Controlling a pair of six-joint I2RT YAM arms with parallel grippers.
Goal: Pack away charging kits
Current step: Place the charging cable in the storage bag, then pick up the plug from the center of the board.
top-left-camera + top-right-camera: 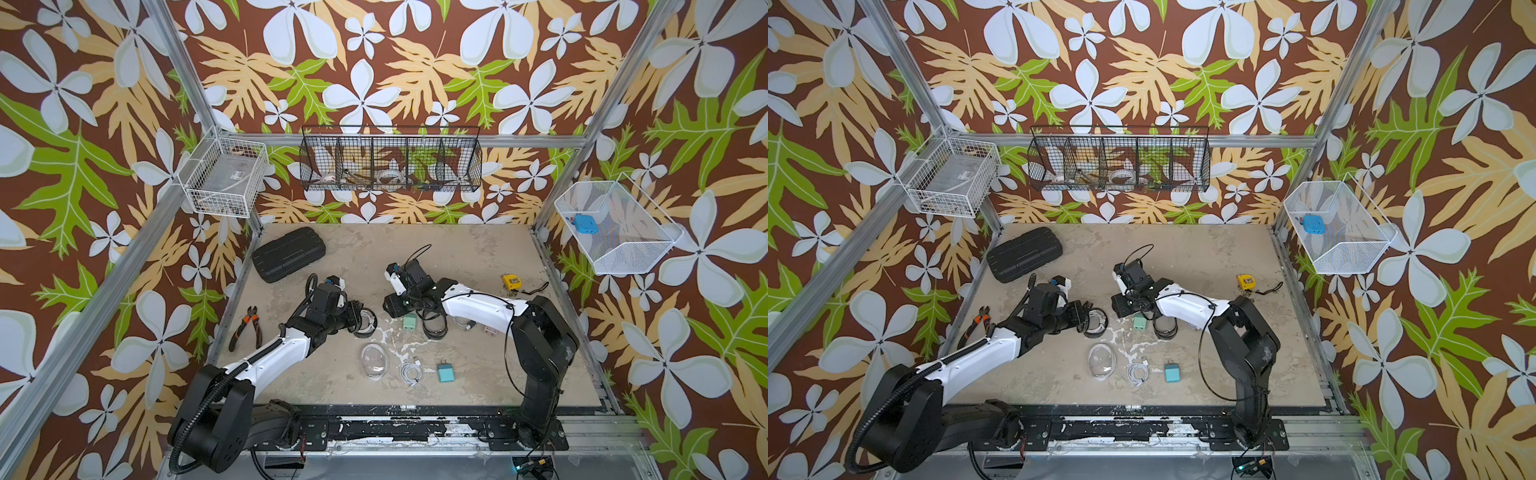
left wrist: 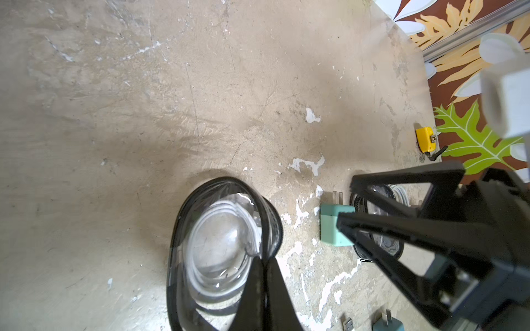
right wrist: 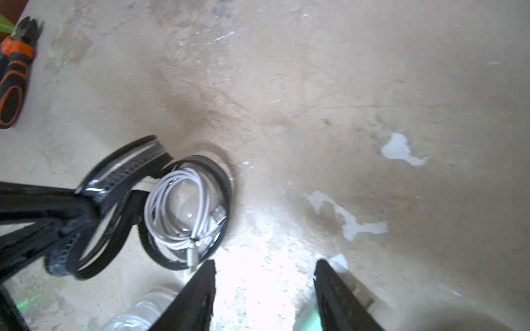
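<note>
Left wrist view: the left gripper point(image 2: 265, 275) is clamped tight on the rim of a black-rimmed pouch point(image 2: 223, 243) that rests on the table point(image 2: 143, 114). The right wrist view shows this pouch standing open, its lid held up by that grip, with a white cable point(image 3: 183, 212) coiled inside. The right gripper point(image 3: 265, 266) has its jaws apart with nothing between them, just beside the pouch. A mint plug point(image 2: 332, 226) lies close to one of its fingers. In both top views a second black-rimmed pouch point(image 1: 435, 328) sits just beside the mint plug, partly under the right arm point(image 1: 478, 305). Nearer the robot's base lie a clear pouch point(image 1: 374, 360), a coiled cable point(image 1: 411, 371) and a teal plug point(image 1: 446, 372), in a row and not touching.
</note>
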